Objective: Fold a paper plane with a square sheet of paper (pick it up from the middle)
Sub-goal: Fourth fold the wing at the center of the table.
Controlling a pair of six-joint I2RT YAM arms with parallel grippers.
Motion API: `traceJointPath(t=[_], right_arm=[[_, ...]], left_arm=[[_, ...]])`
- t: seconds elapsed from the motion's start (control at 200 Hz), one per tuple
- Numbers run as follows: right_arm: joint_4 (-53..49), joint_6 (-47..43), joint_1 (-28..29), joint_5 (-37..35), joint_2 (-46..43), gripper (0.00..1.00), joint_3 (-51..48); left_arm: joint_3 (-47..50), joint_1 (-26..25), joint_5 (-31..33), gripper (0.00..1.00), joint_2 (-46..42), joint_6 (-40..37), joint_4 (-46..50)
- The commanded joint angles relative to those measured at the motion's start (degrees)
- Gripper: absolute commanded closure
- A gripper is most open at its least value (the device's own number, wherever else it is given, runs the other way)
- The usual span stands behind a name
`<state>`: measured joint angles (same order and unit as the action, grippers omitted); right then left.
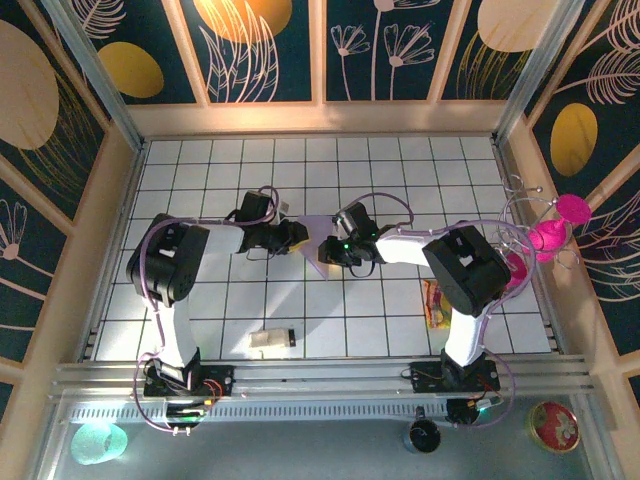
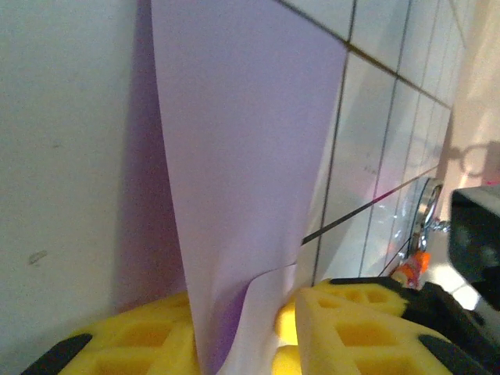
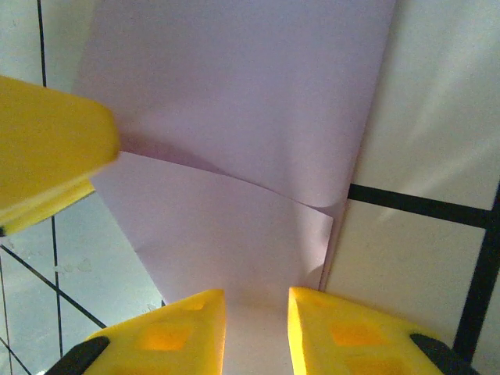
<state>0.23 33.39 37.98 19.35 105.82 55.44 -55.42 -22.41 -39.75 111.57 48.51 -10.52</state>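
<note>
Lilac paper runs near-to-far, its narrow tip toward the near side

The worktop carries one square sheet of paper at its centre, one white block near its near edge and one snack packet near its right edge. Two grippers are present: one left gripper and one right gripper. Beyond the near edge lie one teal object, one dark round object and one round tin.
</note>
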Motion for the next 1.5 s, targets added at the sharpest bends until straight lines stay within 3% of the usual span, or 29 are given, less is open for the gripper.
traceJointPath(t=[0.0, 0.32, 0.521, 0.701, 0.891, 1.056, 1.246, 1.497], right_arm=[[-1.0, -0.4, -0.4, -1.2, 1.5, 0.72, -1.5], [-1.0, -0.6, -0.4, -1.4, 1.4, 0.72, -1.5], [-1.3, -1.7, -0.5, -1.8, 0.5, 0.70, -1.4], [-1.6, -5.1, -0.7, -8.3, -4.2, 0.60, -0.7], [1.3, -10.5, -0.7, -18.3, -9.2, 0.48, -1.3], [6.8, -17.6, 1.0, -19.8, -10.8, 0.48, -2.0], [11.1, -25.2, 6.8, -19.7, -8.3, 0.49, -1.7], [11.6, -26.7, 10.6, -20.0, -2.0, 0.54, 0.3]], left_arm=[[-2.9, 0.6, -2.9, 0.68, 1.9, -5.5, 4.2], [-7.4, 0.9, -3.6, 0.75, 3.9, -11.2, 10.7], [-8.0, 1.1, -2.2, 0.89, 3.6, -11.3, 12.0], [-5.0, 1.1, 0.5, 0.96, 0.4, -6.6, 8.2], [-0.7, 1.1, 6.2, 0.97, -4.5, 2.8, 2.2], [2.1, 1.1, 10.5, 0.97, -7.2, 8.9, -0.9], [2.6, 1.1, 12.6, 0.97, -7.7, 12.3, -2.0], [2.1, 1.1, 11.6, 0.96, -6.9, 13.7, -2.2]])
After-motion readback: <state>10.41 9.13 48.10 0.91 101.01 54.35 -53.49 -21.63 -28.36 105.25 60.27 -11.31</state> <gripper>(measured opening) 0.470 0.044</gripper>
